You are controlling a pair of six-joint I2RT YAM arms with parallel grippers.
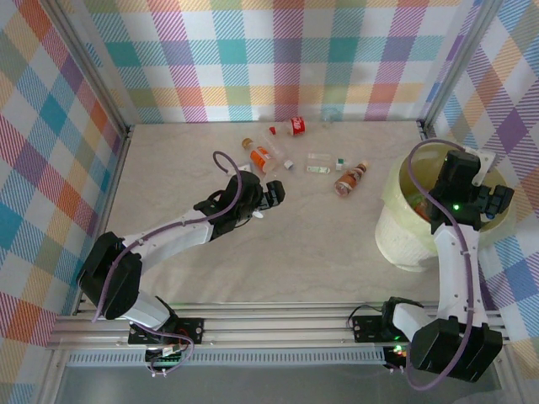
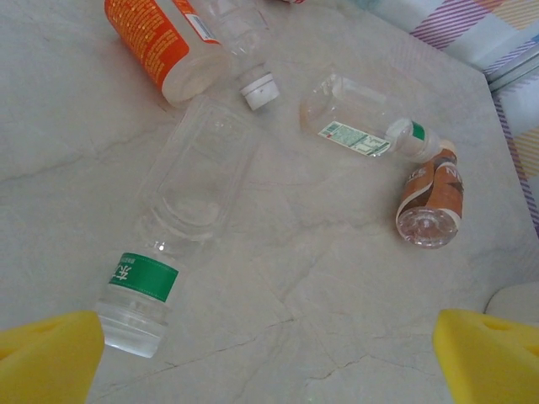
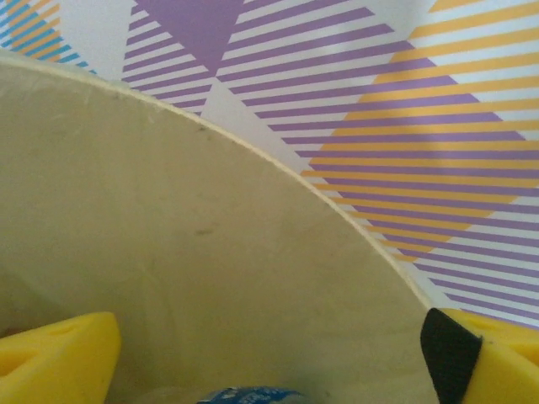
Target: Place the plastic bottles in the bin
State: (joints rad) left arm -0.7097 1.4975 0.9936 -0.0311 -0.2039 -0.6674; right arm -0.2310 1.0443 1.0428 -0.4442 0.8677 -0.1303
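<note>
My left gripper (image 1: pixel 273 195) hovers open over the table, and nothing lies between its yellow fingers (image 2: pixel 46 358). Just ahead of it lies a clear bottle with a green label (image 2: pixel 168 244). Beyond that are an orange-labelled bottle (image 2: pixel 160 38), a clear bottle with a green cap (image 2: pixel 362 126) and an amber bottle (image 2: pixel 429 206). A red-labelled bottle (image 1: pixel 295 126) lies near the back wall. My right gripper (image 1: pixel 495 204) is open over the cream bin (image 1: pixel 392 189). Below it, inside the bin wall (image 3: pixel 168 252), a blue-labelled bottle (image 3: pixel 248 396) lies loose.
Checked cloth walls (image 1: pixel 278 50) close off the back and both sides. The bin stands at the right edge, close to the right wall. Bare table (image 1: pixel 295 252) stretches between the bottles and the arm bases.
</note>
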